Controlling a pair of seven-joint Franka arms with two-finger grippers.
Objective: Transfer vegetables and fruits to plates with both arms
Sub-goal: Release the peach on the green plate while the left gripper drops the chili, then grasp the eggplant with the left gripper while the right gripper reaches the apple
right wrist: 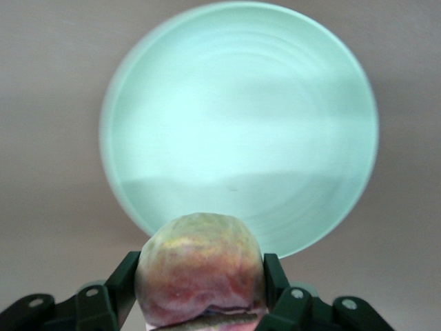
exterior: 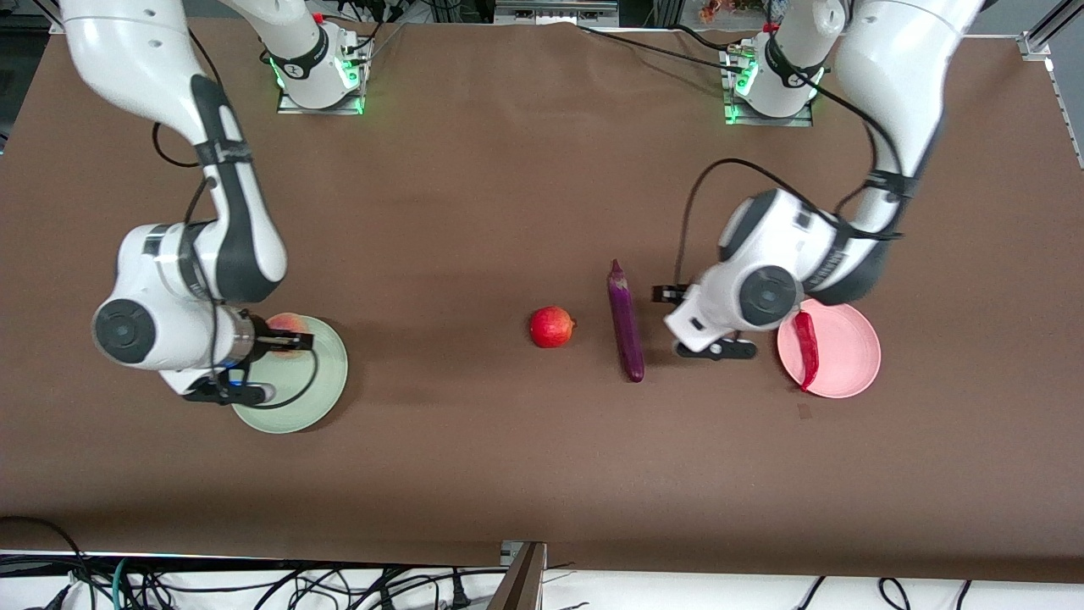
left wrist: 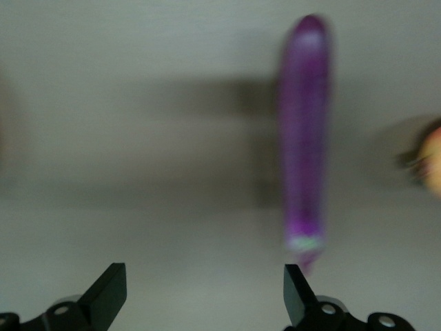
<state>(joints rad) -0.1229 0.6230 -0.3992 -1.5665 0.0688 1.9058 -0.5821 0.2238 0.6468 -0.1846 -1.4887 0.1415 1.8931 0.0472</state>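
My right gripper point(exterior: 286, 341) is shut on the yellowish-pink peach point(exterior: 288, 324) point(right wrist: 200, 269) and holds it over the edge of the mint green plate point(exterior: 318, 385) point(right wrist: 241, 124). The fingers point(right wrist: 275, 279) press the peach from both sides. My left gripper point(exterior: 669, 296) point(left wrist: 203, 289) hangs open and empty over the cloth between the purple eggplant point(exterior: 625, 320) point(left wrist: 303, 138) and the pink plate point(exterior: 851, 352). The red chili pepper point(exterior: 807, 347) lies on the pink plate. The round red fruit point(exterior: 551, 327) point(left wrist: 431, 162) sits on the table beside the eggplant, toward the right arm's end.
A brown cloth point(exterior: 474, 212) covers the table. Both arm bases stand along the table edge farthest from the front camera. Cables and a dark post point(exterior: 521, 576) lie along the edge nearest that camera.
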